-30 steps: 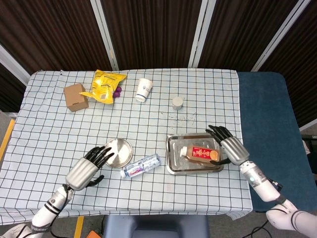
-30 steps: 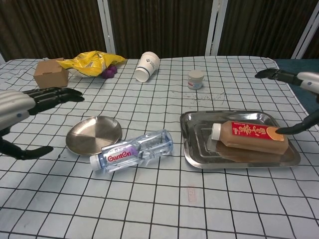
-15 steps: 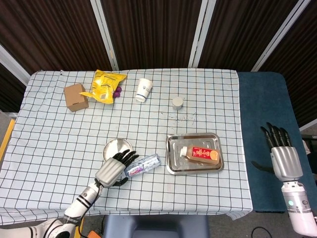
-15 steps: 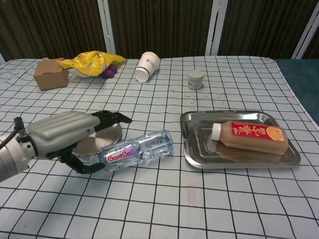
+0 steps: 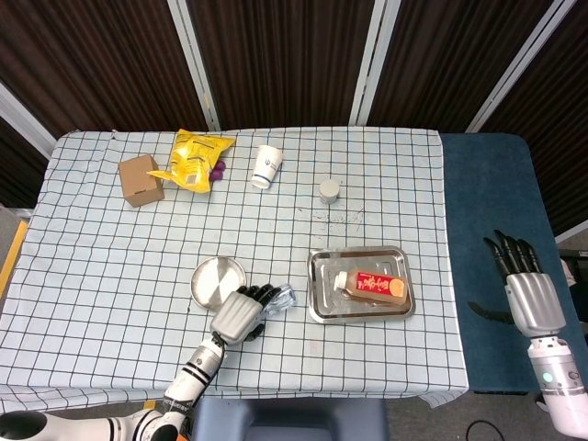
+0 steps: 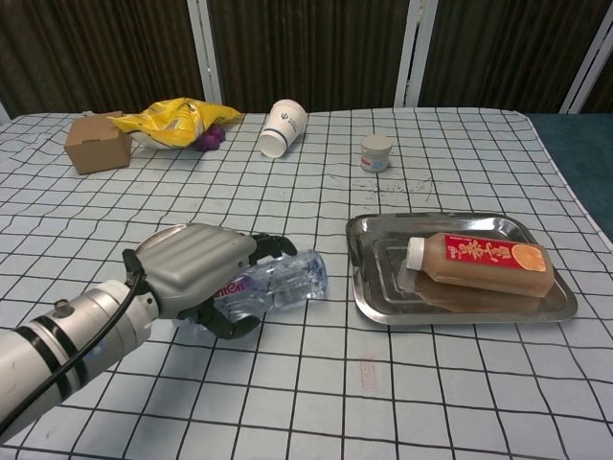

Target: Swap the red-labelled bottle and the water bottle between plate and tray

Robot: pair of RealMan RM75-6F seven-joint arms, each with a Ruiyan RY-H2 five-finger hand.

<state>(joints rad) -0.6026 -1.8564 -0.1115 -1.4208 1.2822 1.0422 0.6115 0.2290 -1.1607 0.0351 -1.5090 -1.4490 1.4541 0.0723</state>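
My left robot hand (image 6: 196, 273) wraps the water bottle (image 6: 278, 281), lying on the surface between plate (image 5: 215, 279) and tray (image 6: 460, 302). Red-labelled bottle (image 6: 479, 264) lies in tray. Right robot hand (image 5: 526, 289) spread wide, empty, off right of tray.

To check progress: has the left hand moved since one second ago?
Yes. The left hand moved rightward, past the plate, onto the water bottle.

— What do you have on chest cam?

— My left hand (image 6: 196, 271) lies over the water bottle (image 6: 278, 283), fingers curled around it as it lies on its side on the checked cloth (image 6: 402, 383).

— And the tray?

— The red-labelled bottle (image 6: 479, 264) lies flat in the tray (image 6: 369, 297), cap pointing toward my left hand.
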